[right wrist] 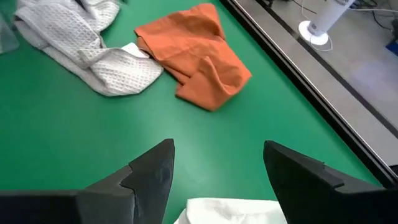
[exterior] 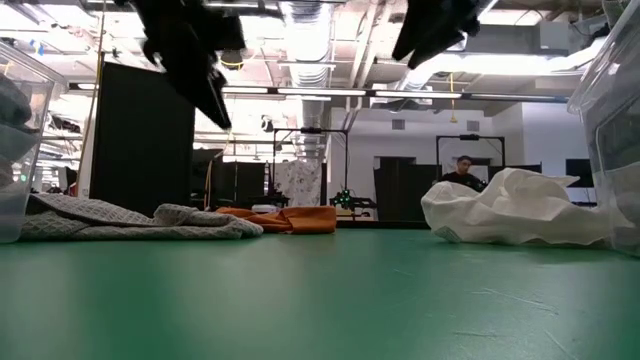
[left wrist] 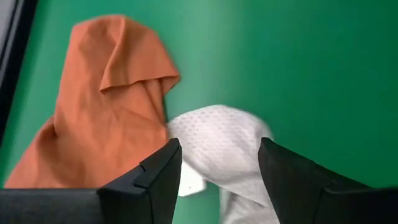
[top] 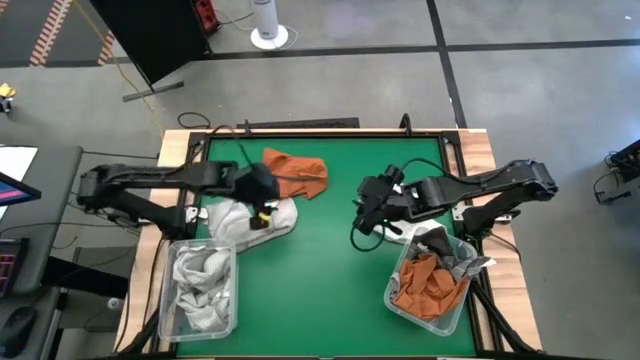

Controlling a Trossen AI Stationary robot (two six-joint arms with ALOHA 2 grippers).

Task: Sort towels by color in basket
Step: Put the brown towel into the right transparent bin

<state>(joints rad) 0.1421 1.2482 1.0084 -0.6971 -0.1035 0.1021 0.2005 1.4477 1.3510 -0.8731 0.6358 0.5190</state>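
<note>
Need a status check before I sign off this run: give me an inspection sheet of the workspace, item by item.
Surface: green table mat, wood frame around it.
Job's things: rust orange towel loose at the far side; white-grey towel crumpled beside it; white towel by the right bin, which holds orange and grey cloth; left bin holds pale grey cloth.
Clutter: nothing seen.
Grippers: left gripper open above the white-grey towel, holding nothing; right gripper open over bare mat near the white towel, holding nothing.
Cables: black cable along the table's far edge.
Surroundings: white fan base on the floor; a person far behind.
</note>
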